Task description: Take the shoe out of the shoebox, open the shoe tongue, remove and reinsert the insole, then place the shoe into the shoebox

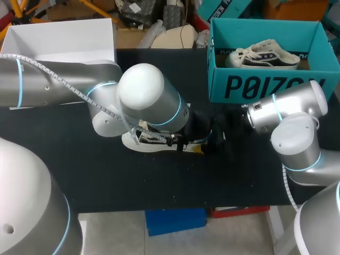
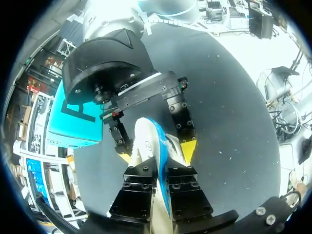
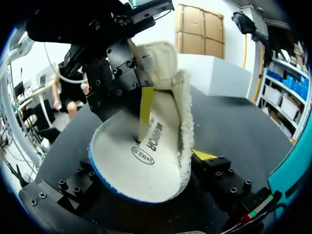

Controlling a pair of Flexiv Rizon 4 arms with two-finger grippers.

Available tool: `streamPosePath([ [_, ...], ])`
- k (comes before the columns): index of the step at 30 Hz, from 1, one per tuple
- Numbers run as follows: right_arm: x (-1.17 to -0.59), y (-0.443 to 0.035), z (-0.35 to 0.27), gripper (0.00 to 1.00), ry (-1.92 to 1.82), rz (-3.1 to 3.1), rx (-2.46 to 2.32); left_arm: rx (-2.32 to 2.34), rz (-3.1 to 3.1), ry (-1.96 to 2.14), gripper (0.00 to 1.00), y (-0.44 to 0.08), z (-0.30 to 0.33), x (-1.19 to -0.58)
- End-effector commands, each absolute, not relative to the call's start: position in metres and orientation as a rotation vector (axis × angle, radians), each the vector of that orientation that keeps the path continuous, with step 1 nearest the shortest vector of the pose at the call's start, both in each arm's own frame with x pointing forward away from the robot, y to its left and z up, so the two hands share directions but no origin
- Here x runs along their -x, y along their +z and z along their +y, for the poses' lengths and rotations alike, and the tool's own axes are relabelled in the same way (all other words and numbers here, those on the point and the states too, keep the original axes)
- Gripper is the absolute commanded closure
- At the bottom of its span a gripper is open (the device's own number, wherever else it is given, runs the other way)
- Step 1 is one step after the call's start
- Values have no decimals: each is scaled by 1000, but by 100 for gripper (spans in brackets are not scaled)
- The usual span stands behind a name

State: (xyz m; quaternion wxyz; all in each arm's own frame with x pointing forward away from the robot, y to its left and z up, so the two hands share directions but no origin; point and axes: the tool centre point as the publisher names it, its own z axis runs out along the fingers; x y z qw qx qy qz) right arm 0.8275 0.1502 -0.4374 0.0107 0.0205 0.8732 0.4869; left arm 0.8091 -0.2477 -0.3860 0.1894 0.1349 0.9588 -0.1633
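A cream insole (image 3: 141, 161) with a blue underside sticks up out of a fleecy-lined white shoe on the black table. My left gripper (image 2: 158, 170) is shut on one end of it, one yellow fingertip (image 3: 145, 112) pressed on its printed face. My right gripper (image 3: 146, 163) spans the shoe's heel, fingers against both sides, and the shoe's fleecy collar rises on one side. In the head view the two grippers meet mid-table, left gripper (image 1: 197, 144) facing right gripper (image 1: 219, 134). The shoe is partly hidden under my left wrist.
The teal shoebox (image 1: 265, 85) stands open at the back right with a shoe (image 1: 263, 56) inside, close behind my right arm. A white box (image 1: 58, 40) sits at the back left. Bare black table (image 1: 159, 186) stretches along the front.
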Motion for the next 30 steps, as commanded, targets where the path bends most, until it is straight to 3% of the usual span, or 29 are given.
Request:
streamPosePath([
  [1, -827, -440, 149, 100, 1518, 2727, -65, -418, 2720, -546, 100, -369, -233, -807],
  [17, -827, -440, 149, 100, 1518, 2727, -65, -461, 2746, -1057, 100, -262, -229, -777],
  [30, -827, -440, 149, 100, 1518, 2727, -65, -568, 2677, -1636, 100, -135, -250, -754],
])
